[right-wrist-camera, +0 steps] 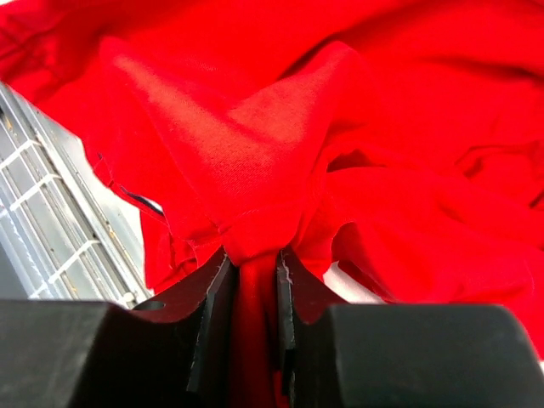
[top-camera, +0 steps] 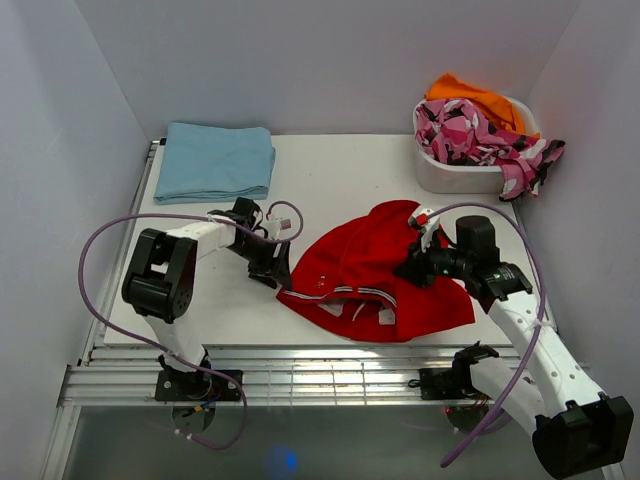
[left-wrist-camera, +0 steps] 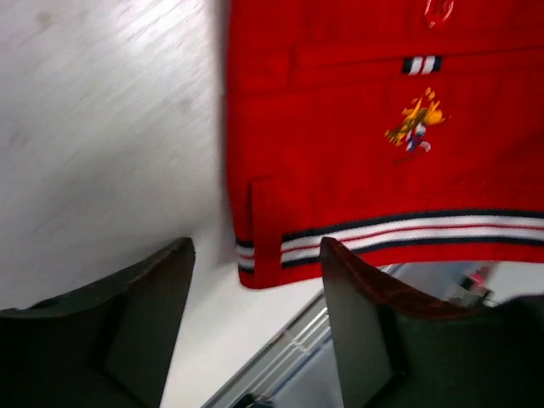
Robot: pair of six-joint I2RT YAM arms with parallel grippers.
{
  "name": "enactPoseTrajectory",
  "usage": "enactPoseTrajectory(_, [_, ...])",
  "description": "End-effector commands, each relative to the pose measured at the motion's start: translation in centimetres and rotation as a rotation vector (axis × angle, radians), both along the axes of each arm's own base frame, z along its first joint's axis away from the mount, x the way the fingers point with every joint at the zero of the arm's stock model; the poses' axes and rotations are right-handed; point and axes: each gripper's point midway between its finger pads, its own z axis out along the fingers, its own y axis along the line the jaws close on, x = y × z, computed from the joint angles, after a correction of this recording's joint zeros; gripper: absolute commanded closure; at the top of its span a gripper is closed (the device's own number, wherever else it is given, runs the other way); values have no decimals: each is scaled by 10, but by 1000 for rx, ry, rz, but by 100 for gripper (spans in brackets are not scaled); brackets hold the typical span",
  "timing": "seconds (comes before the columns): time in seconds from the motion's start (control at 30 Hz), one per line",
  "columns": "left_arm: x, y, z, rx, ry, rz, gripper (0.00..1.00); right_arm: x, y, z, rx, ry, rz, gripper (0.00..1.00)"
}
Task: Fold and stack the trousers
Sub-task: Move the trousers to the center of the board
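The trousers [top-camera: 375,275] lie bunched at the near right of the surface [top-camera: 340,170], running nine to three o'clock, the right gripper [right-wrist-camera: 253,265] clamped on a fold at three, the left gripper [left-wrist-camera: 255,251] spread apart and empty just beside their nine o'clock end.

Your left arm's black two-finger gripper [left-wrist-camera: 255,255] sits low, jaws spread; your right arm's black gripper [right-wrist-camera: 252,272] is clamped on bright red soft trousers [right-wrist-camera: 357,127].

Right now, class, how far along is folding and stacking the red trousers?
Done: little; one blue cloth lies folded at the back left. In hand: the right tool pinches the crumpled trousers, the left tool open beside their striped hem. Left: folding and stacking.
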Motion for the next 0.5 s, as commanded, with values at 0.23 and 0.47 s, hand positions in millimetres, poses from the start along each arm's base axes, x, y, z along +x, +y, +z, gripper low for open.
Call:
enactPoseTrajectory(0.23, [6, 16, -22, 81, 19, -1, 100, 21, -23, 25, -91, -52, -132, 84])
enactPoseTrajectory(0.47, [56, 130, 5, 277, -135, 86, 100, 20, -32, -6, -163, 43, -132, 88])
